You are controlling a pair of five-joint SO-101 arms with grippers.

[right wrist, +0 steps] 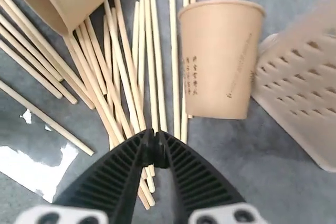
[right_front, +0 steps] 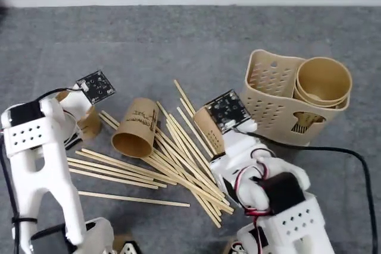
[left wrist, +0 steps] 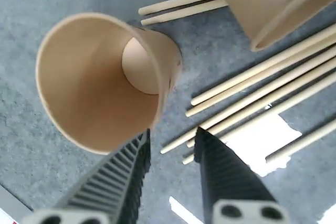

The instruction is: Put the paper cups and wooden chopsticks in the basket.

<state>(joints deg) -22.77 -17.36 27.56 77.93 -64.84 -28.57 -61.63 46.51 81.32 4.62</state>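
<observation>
A paper cup (left wrist: 100, 77) lies on the grey mat with its mouth toward my left gripper (left wrist: 170, 145), which is open; one finger (left wrist: 126, 171) is just at the cup's rim. A printed cup (right_front: 136, 128) lies on its side among the wooden chopsticks (right_front: 178, 159). My right gripper (right wrist: 155, 142) is shut, its tips well above the chopsticks (right wrist: 142, 77) with nothing between them. A third cup (right wrist: 223, 59) lies just beyond it, beside the basket (right wrist: 299, 87). The basket (right_front: 271, 96) holds nested cups (right_front: 323, 81).
Chopsticks are strewn across the mat from the left arm (right_front: 36, 147) to the right arm (right_front: 274, 200). A black cable (right_front: 351, 159) runs in front of the basket. The far part of the mat (right_front: 178, 40) is bare.
</observation>
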